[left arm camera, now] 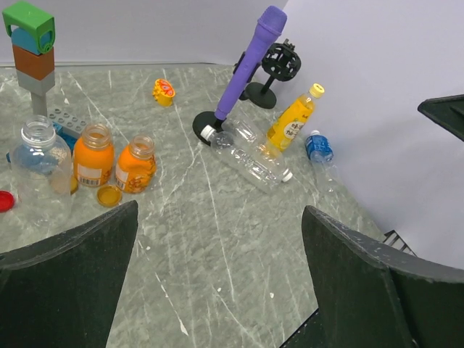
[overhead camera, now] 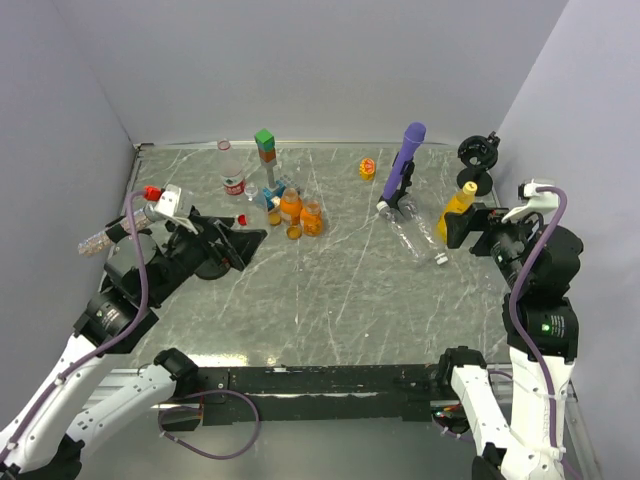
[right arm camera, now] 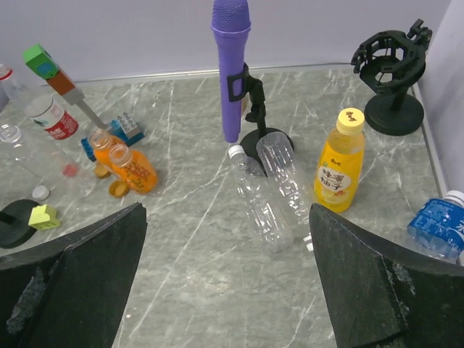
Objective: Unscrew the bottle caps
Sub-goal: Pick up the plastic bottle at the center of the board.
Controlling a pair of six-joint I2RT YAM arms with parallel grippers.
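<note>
Both grippers are open and empty above the table. My left gripper [overhead camera: 233,250] [left arm camera: 221,290] points across the table, well above the bottles. My right gripper [overhead camera: 458,230] [right arm camera: 228,290] hovers near the yellow juice bottle [overhead camera: 458,205] [right arm camera: 338,170], which stands upright with its yellow cap [right arm camera: 351,119] on. Two clear bottles [overhead camera: 415,232] [right arm camera: 272,196] lie side by side, both with white caps [right arm camera: 236,151]. A blue-labelled bottle [right arm camera: 437,225] [left arm camera: 318,147] lies at the right. Two orange bottles [overhead camera: 300,212] [left arm camera: 116,161] and a clear one [left arm camera: 40,163] stand uncapped. Loose caps lie nearby: red [overhead camera: 243,218], orange [left arm camera: 109,196], white [right arm camera: 41,193].
A purple microphone [overhead camera: 402,165] on a black stand leans beside the clear bottles. A black holder [overhead camera: 478,155] stands at the back right. A green and orange block stack [overhead camera: 265,145], a red-labelled bottle [overhead camera: 232,172] and a small yellow toy [overhead camera: 368,168] stand at the back.
</note>
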